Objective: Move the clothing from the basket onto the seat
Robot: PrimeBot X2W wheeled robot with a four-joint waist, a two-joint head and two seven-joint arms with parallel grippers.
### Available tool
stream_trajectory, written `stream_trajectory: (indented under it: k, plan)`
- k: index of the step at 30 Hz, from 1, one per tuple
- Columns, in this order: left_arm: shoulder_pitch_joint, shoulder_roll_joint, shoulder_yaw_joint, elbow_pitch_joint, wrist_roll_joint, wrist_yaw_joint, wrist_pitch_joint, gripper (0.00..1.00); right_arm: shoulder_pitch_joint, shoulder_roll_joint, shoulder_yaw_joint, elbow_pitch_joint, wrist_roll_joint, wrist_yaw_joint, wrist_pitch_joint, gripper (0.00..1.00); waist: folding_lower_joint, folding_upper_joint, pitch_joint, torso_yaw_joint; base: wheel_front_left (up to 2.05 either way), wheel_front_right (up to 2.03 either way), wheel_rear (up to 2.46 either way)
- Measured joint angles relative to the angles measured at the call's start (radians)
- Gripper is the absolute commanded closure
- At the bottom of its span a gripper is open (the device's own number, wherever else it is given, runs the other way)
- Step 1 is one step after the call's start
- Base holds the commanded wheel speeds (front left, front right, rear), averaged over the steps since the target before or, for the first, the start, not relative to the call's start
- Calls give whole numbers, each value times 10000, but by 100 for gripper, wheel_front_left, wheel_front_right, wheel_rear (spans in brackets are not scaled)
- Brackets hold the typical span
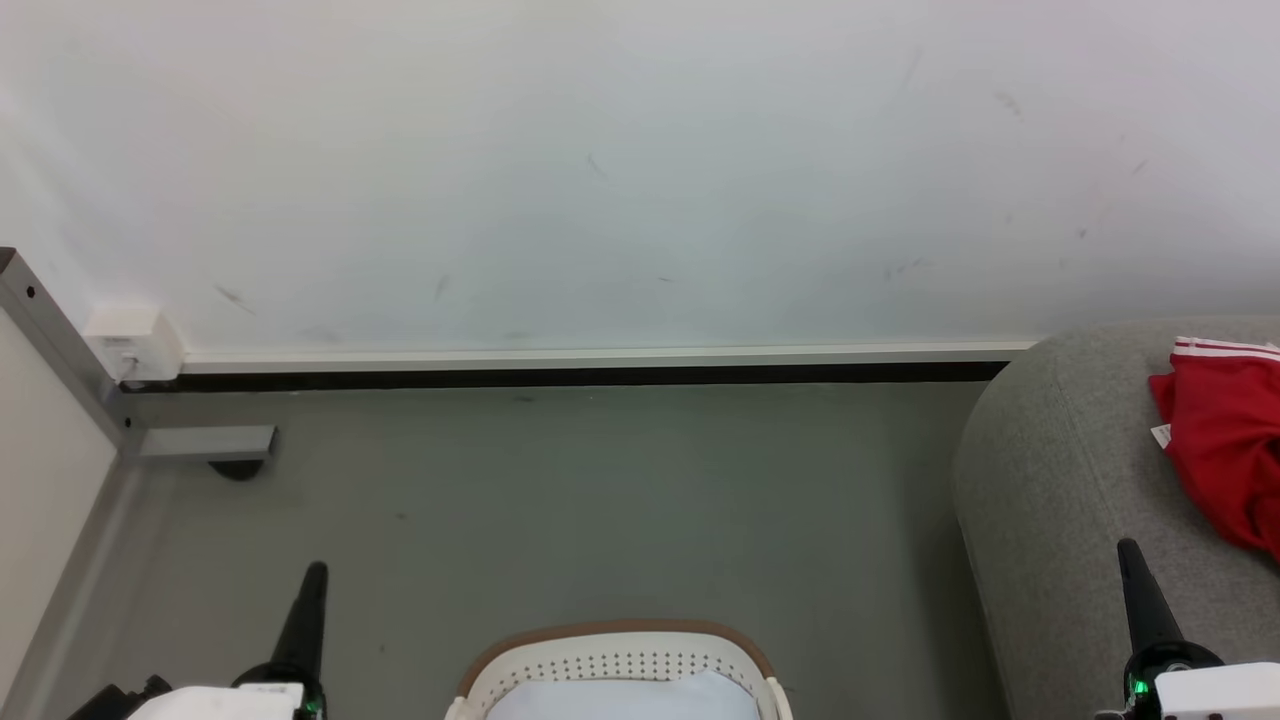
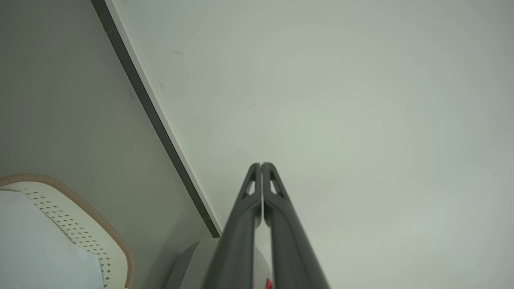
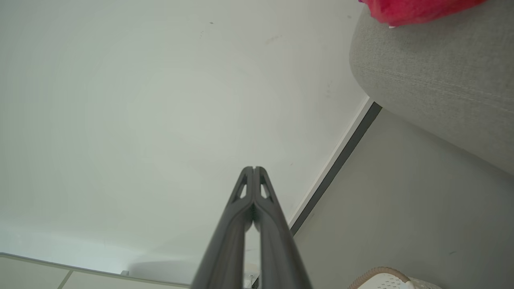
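Note:
The red clothing [image 1: 1225, 445] with white stripe trim lies on the grey seat [image 1: 1060, 500] at the right edge of the head view; a red corner [image 3: 413, 10] of it also rests on the seat's rounded edge [image 3: 433, 88]. The cream basket [image 1: 620, 665] with its brown rim stands on the floor at bottom centre, and inside it I see just the pale liner [image 1: 625, 700]. My left gripper [image 1: 316, 570] is shut and empty, left of the basket. My right gripper [image 1: 1127, 548] is shut and empty in front of the seat. In the wrist views both grippers [image 2: 261, 164] [image 3: 253, 168] point at the wall.
A white wall [image 1: 640, 170] with a dark skirting strip [image 1: 580, 376] runs across the back. A grey metal frame post [image 1: 60, 345] and a white box [image 1: 135, 340] stand at the left. Grey floor [image 1: 600, 500] lies between basket and wall.

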State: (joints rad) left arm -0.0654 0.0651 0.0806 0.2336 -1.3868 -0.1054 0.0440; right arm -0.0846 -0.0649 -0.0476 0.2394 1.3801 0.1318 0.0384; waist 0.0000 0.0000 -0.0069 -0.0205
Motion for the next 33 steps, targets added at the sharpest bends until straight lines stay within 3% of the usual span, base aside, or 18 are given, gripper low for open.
stream_trajectory:
  k: [33]
  plan:
    - [-348, -148, 295, 109, -2000, -219, 633, 100, -156, 69, -522, 33, 2094, 0, 617, 100, 1, 0, 90, 182, 0, 0, 0]
